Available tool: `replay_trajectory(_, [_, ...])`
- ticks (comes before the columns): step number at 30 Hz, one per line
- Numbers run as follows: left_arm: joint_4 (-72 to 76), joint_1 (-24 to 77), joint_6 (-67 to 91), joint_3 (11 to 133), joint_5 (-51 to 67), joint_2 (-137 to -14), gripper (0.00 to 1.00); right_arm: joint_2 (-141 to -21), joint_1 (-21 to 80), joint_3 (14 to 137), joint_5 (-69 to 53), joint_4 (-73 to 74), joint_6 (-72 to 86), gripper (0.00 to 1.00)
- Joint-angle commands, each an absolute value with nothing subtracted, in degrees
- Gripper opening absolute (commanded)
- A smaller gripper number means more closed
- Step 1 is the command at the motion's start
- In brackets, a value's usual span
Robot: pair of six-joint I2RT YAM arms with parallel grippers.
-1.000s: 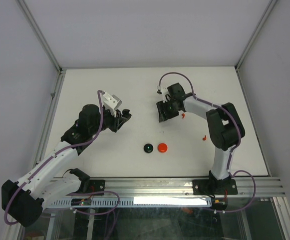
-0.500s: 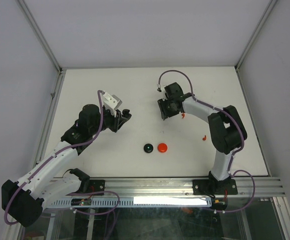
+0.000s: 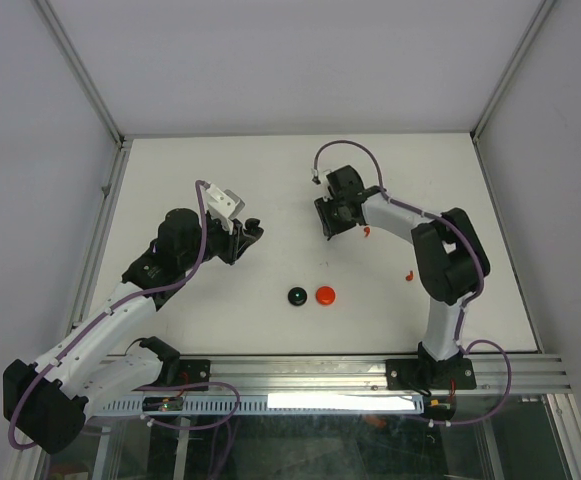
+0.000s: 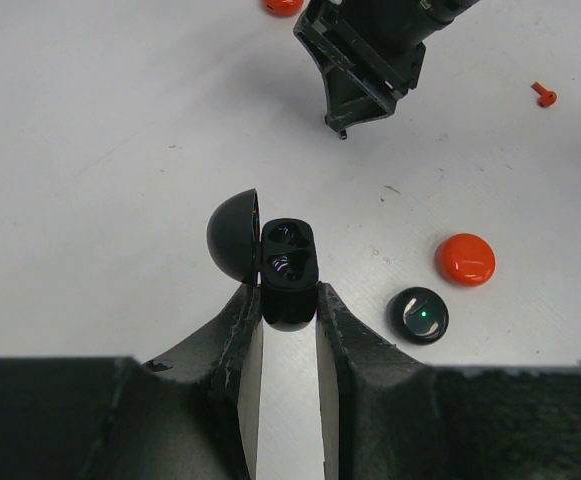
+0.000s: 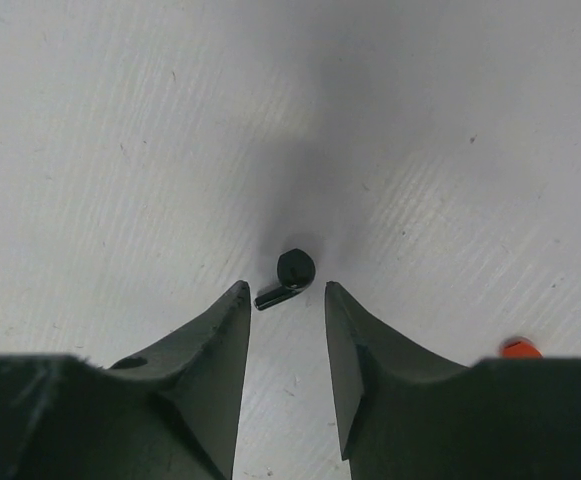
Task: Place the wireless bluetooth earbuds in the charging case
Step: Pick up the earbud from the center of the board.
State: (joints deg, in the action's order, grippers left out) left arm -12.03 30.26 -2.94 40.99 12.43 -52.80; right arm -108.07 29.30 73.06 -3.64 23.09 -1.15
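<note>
Left gripper (image 4: 288,296) is pinching the open charging case (image 4: 289,262); right gripper (image 5: 286,291) is hovering narrowly open, black earbud (image 5: 293,270) lying between its tips.

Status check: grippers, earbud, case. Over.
Left gripper shut on charging case, lid open. Right gripper open, fingers straddling black earbud on table. Red disc, black disc aside from both.

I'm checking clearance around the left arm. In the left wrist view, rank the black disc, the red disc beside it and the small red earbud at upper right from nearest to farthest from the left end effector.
Measured from the left end effector:
1. black disc, close by on its right.
2. red disc, just beyond the black one, farther right.
3. red earbud, far off at the upper right.
</note>
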Motion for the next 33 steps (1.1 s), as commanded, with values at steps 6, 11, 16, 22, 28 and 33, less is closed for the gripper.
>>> replay_trajectory(6, [-10.2, 29.5, -3.1, 43.5, 13.6, -52.5, 0.0, -110.5, 30.3, 76.5, -1.0, 22.0, -3.7, 0.36])
replay_trajectory(11, [-10.1, 29.5, -3.2, 43.6, 14.2, -52.3, 0.0, -111.5, 30.4, 77.0, -0.9, 22.5, -4.2, 0.35])
replay_trajectory(16, [-10.2, 29.5, -3.5, 43.5, 14.6, -52.2, 0.0, -113.0, 30.4, 77.8, -0.9, 23.1, -4.5, 0.33])
replay_trajectory(22, [-9.8, 29.5, -3.9, 43.3, 15.7, -52.2, 0.0, -112.6, 30.7, 77.7, 0.3, 24.7, -5.1, 0.27])
replay_trajectory(28, [-9.2, 29.5, -3.8, 43.0, 16.8, -52.0, 0.0, -110.2, 31.0, 76.4, 0.6, 25.4, -5.7, 0.26])
replay_trajectory(33, [-9.0, 29.5, -3.9, 42.9, 16.9, -51.9, 0.0, -110.3, 32.1, 76.2, 2.2, 26.0, -6.0, 0.21])
